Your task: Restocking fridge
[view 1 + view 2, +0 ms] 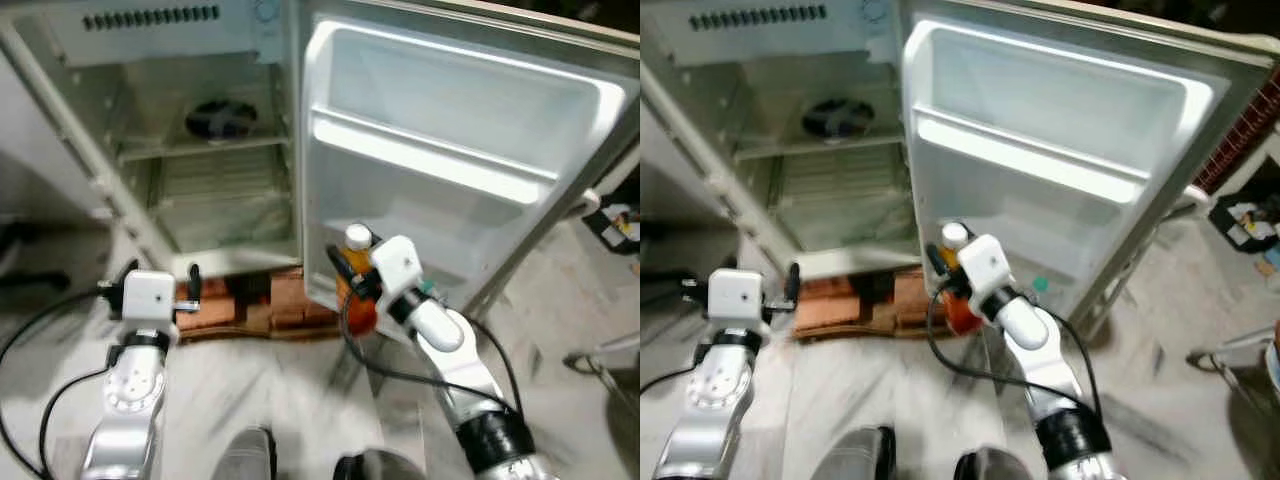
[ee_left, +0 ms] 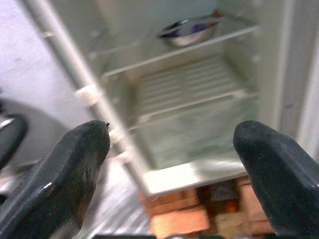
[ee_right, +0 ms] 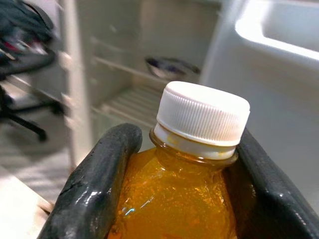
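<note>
Bottle (image 3: pixel 184 194) — amber, white-capped — in right gripper (image 3: pixel 179 199).

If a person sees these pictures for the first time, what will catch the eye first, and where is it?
The eye goes first to the orange bottle with its white cap, gripped by the right gripper just before the lower part of the open fridge door. Next comes the fridge standing open, with a bowl on an inner shelf. The left gripper hangs open before it, holding nothing.
</note>
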`<state>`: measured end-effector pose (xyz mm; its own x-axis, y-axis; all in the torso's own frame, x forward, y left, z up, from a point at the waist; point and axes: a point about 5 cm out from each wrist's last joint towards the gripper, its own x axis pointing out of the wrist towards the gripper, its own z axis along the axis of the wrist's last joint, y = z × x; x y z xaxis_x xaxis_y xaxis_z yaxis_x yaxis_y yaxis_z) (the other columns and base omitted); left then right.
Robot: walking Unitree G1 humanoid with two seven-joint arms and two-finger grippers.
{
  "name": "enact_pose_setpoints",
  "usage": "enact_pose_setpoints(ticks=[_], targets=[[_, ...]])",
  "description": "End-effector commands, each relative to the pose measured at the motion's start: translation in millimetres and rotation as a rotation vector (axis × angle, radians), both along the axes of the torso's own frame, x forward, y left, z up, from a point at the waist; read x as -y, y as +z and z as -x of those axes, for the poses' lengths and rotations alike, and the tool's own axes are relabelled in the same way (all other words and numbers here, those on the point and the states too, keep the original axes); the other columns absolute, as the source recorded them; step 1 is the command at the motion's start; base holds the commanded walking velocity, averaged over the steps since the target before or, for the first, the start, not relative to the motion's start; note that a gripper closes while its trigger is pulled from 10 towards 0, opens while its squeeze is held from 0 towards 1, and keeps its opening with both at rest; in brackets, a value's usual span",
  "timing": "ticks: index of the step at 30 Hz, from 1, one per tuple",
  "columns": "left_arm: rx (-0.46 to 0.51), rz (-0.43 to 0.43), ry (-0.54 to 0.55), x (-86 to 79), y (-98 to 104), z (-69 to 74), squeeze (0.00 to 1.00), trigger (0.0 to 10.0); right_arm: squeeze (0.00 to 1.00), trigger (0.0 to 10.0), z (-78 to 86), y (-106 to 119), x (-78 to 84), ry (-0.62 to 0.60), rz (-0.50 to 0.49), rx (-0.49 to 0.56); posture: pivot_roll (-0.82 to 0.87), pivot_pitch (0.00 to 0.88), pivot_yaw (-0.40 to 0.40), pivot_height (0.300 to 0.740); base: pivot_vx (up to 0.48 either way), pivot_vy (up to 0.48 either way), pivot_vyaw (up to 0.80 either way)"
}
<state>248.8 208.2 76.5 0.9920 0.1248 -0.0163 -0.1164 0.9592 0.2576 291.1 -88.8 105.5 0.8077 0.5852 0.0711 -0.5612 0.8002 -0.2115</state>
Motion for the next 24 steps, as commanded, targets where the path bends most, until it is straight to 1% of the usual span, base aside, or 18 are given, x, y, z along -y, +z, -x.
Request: enact_pose_setpoints(ticks=[1, 3, 6, 10, 13, 14, 17, 18, 19, 24], targets=[[0.0, -0.007, -0.005, 1.7, 0.9, -1.6, 0.0, 10.0, 0.0, 10.0, -2.0, 13.1, 0.4, -0.001, -0.007, 0.059, 0.02, 0.138, -0.004, 0.74, 0.0, 0.0, 0.6], [0.005, -0.011, 0.006, -1.2, 1.6, -1.6, 0.0, 10.0, 0.0, 10.0, -2.5, 14.3, 1.6, -0.013, 0.004, 0.071, 0.02, 0.139, -0.003, 0.74, 0.0, 0.0, 0.49], [0.004, -0.005, 0.02, -5.2, 1.1, -0.1, 0.0, 10.0, 0.0, 10.0, -3.4, 15.5, 4.6, -0.041, 0.01, 0.084, 0.02, 0.14, -0.002, 0.74, 0.0, 0.0, 0.0], [-0.025, 0.021, 0.007, -12.8, -3.2, 6.8, 0.0, 10.0, 0.0, 10.0, -4.5, 13.2, 10.9, -0.082, 0.012, 0.081, 0.02, 0.139, 0.0, 0.74, 0.0, 0.0, 0.0], [-0.032, 0.024, -0.002, -14.8, -3.8, 10.1, 0.0, 10.0, 0.0, 10.0, -4.3, 13.0, 12.1, -0.092, 0.018, 0.086, 0.03, 0.137, 0.002, 0.74, 0.0, 0.0, 0.0], [-0.052, 0.02, -0.01, -16.6, -6.3, 15.0, 0.0, 10.0, 0.0, 10.0, -4.1, 12.7, 14.5, -0.113, 0.014, 0.088, 0.03, 0.138, 0.006, 0.74, 0.0, 0.0, 0.0], [-0.084, 0.029, -0.027, -16.6, -14.0, 25.1, 0.0, 10.0, 0.0, 10.0, -3.2, 9.6, 20.3, -0.157, 0.013, 0.085, 0.03, 0.133, 0.004, 0.74, 0.0, 0.0, 0.0], [-0.086, 0.03, -0.027, -16.5, -14.5, 25.8, 0.0, 10.0, 0.0, 10.0, -3.0, 9.2, 20.9, -0.161, 0.011, 0.083, 0.03, 0.133, 0.004, 0.74, 0.0, 0.0, 0.0], [-0.08, 0.054, -0.027, -14.4, -14.5, 27.3, 0.0, 10.0, 0.0, 10.0, -2.5, 6.5, 23.8, -0.187, 0.006, 0.074, 0.03, 0.132, 0.002, 0.74, 0.0, 0.0, 0.0], [-0.043, 0.08, -0.033, -5.9, -9.2, 24.7, 0.0, 10.0, 0.0, 10.0, -2.7, 2.8, 26.4, -0.206, -0.01, 0.048, 0.03, 0.128, -0.012, 0.74, 0.0, 0.0, 0.0]])
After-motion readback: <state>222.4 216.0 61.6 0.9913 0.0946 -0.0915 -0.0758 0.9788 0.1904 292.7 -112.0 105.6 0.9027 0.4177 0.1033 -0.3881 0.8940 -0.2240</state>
